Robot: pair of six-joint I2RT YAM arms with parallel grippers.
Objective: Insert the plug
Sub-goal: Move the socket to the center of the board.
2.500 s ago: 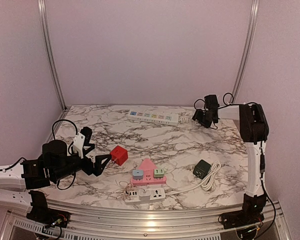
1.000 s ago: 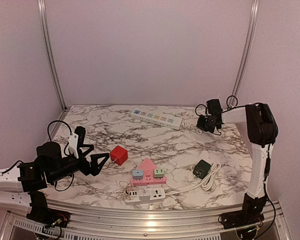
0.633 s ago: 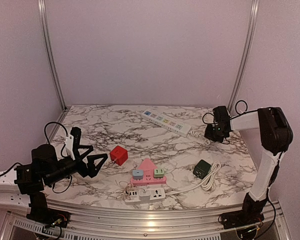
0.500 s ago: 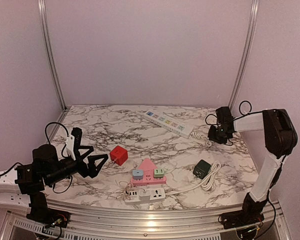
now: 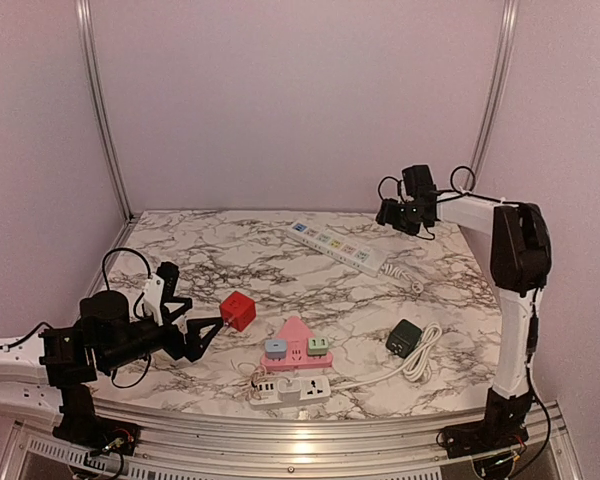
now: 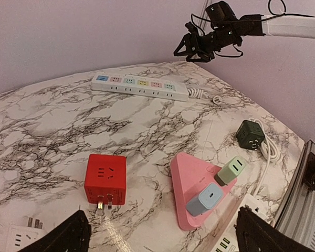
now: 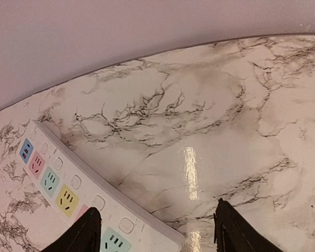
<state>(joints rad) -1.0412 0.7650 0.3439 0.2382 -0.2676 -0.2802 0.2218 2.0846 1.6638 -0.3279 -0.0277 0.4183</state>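
Note:
A red cube plug (image 5: pixel 237 310) lies on the marble table, its metal prongs pointing toward my left arm; in the left wrist view the red cube (image 6: pixel 105 178) sits just ahead of the left finger. My left gripper (image 5: pixel 205 333) (image 6: pixel 165 236) is open and empty, hovering well above the table beside the cube. A long white power strip (image 5: pixel 335 243) (image 6: pixel 139 86) (image 7: pixel 79 199) with coloured sockets lies angled at the back. My right gripper (image 5: pixel 395 213) (image 7: pixel 160 231) hangs open above the strip's right end, holding nothing.
A pink triangular socket block (image 5: pixel 296 343) (image 6: pixel 199 189) carries a blue and a green adapter. A small white strip (image 5: pixel 292 388) lies at the front edge. A dark green cube (image 5: pixel 404 337) with coiled white cable sits right. The strip's cable (image 5: pixel 408 272) curls behind it.
My right gripper has lifted up and left from the white strip's cable end. The strip ended up shifted right and angled. The left arm crept slightly toward the red cube.

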